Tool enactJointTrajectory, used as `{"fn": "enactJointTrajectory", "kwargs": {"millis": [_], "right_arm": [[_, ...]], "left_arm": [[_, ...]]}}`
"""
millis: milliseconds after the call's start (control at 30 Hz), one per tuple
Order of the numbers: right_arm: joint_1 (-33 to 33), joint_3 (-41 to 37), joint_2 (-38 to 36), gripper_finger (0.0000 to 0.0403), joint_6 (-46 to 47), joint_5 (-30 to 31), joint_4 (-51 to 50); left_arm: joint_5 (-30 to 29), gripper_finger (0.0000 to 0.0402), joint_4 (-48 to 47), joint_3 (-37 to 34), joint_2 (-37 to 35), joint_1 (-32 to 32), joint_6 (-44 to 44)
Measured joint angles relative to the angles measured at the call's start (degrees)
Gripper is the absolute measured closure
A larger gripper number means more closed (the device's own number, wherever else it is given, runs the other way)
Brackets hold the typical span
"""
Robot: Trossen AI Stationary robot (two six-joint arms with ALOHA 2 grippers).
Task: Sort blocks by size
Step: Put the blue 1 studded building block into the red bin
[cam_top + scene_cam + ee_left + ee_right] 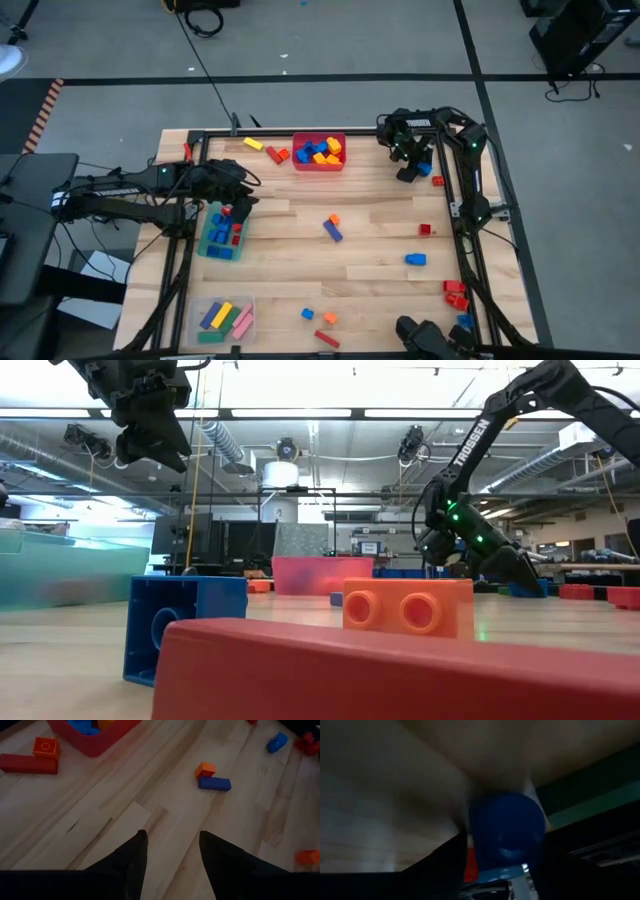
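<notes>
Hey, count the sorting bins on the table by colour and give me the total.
red bin: 1
green bin: 1
clear bin: 1
Total: 3 bins

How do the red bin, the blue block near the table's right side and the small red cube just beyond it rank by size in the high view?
Largest to smallest:
1. red bin
2. blue block
3. red cube
The camera looks straight down, so nearness hardly affects this order.
</notes>
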Motion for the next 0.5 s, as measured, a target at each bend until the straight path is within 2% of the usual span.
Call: {"fn": "enactJointTrajectory", "kwargs": {"millis": [167, 233, 333, 500], "right_arm": [[-0.1, -0.3, -0.5, 0.0259, 1.8, -4.2, -0.5], [0.1, -0.3, -2.0, 0.0259, 2.7, -6.5, -0.4], [0.8, -0.3, -6.7, 0.0259, 5.2, -6.9, -1.0], [3.6, -0.3, -19.8, 0.0259, 11.3, -7.0, -2.0]], "left_arm": [[0.0, 0.0214, 0.1, 0.0, 0.0, 0.0, 0.0], [0.0, 0.0214, 0.5, 0.0, 0.0, 0.0, 0.0], [0.0, 0.0214, 1.6, 0.0, 0.0, 0.0, 0.1], [0.0, 0.0214, 1.7, 0.0, 0.0, 0.0, 0.3]]}}
